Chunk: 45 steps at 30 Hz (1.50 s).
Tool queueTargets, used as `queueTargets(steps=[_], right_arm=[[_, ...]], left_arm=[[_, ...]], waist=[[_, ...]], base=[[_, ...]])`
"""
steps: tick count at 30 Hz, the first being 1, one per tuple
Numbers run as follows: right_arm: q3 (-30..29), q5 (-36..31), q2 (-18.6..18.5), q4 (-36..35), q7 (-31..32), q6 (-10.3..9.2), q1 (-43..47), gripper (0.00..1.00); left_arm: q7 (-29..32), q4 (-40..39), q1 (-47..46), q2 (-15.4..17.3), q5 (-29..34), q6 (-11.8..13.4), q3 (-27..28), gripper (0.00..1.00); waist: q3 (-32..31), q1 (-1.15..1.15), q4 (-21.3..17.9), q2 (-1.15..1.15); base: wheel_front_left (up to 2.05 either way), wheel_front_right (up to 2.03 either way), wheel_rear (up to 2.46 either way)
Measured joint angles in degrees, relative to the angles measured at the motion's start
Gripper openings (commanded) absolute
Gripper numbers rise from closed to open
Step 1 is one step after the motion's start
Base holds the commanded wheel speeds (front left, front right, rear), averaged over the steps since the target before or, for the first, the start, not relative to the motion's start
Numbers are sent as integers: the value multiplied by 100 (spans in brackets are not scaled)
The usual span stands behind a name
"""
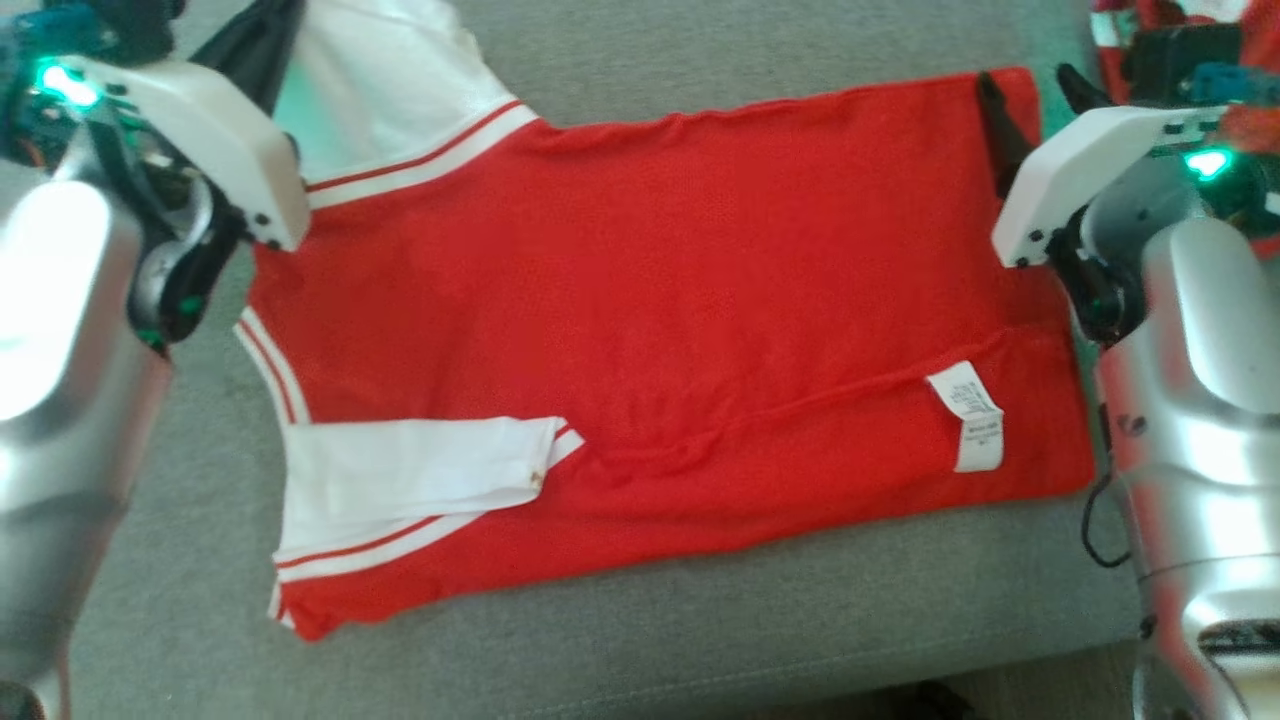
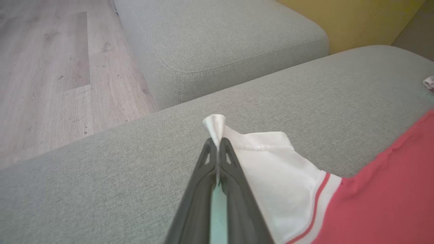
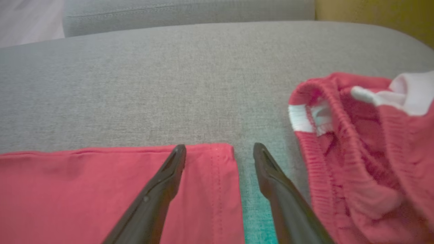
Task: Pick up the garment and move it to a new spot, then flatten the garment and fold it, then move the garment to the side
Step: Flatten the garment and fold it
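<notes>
Your shirt (image 1: 650, 300) lies spread on the grey sofa cushion (image 1: 700, 630). Your left gripper (image 2: 217, 144) is clamped on its white sleeve (image 2: 271, 162). Your right gripper (image 3: 219, 149) hangs with fingers apart over the hem corner.

My left gripper (image 2: 217, 142) is reaching forward with its two fingers pressed together, pinching a white fold of the garment (image 2: 271, 162). My right gripper (image 3: 219, 147) is pointing forward, fingers spread apart. My left forearm (image 1: 60, 330) and right forearm (image 1: 1190, 330) are flanking them.
</notes>
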Motion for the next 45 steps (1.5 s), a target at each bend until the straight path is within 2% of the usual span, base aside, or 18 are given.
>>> queueTargets(steps=[3,4,5,6,7,8,10,13,19,26,34,40,45], right_arm=[[-98,-60,-22,278,99,0,-105,100],[-97,-87,-22,347,100,0,-130,97],[-100,-101,-22,431,112,0,-165,78],[-114,-100,-21,498,158,0,-209,49],[-125,-100,-21,549,158,0,-249,43],[-145,-100,-21,620,159,0,-303,32],[-166,-100,-22,720,155,0,-387,16],[-174,-104,-22,869,51,0,-480,0],[-55,-104,-23,1046,-417,0,-525,0],[291,157,-104,969,-953,0,-249,0],[290,558,-366,603,-1304,0,911,0],[168,715,-366,170,-1291,0,1553,0],[-32,713,-361,-104,-1156,0,2012,0]], left_arm=[[-53,-80,2,-74,-13,-10,-73,0],[-57,-94,2,-85,-13,-24,-78,0],[-90,-98,3,-89,-13,-25,-87,0],[-100,-99,4,-91,-14,-26,-89,0],[-108,-100,4,-92,-15,-35,-90,0],[-137,-101,4,-94,-15,-44,-94,0],[-156,-101,4,-103,-32,-48,-108,0],[-215,-99,7,-102,-76,-49,-120,0],[-428,-224,109,-89,-179,-51,-121,0],[-677,-849,878,32,-346,-36,-108,0],[-824,-1856,2424,268,-541,385,-126,0],[-1078,-2256,3440,249,-659,669,-257,0],[-1328,-2232,4017,120,-713,808,-412,0]], waist=[[-31,0,128,0],[-36,0,159,0],[-39,0,184,0],[-40,0,203,0],[-39,0,217,0],[-37,0,229,0],[-33,0,251,0],[-45,0,269,0],[-206,0,280,0],[-559,0,305,0],[-1198,-1,436,0],[-1622,-2,573,0],[-1789,-1,682,1]], base=[[0,0,0],[0,0,0],[0,0,0],[0,0,0],[0,0,0],[0,0,0],[0,0,0],[0,0,0],[0,0,0],[0,0,0],[0,0,0],[0,0,0],[0,0,0]])
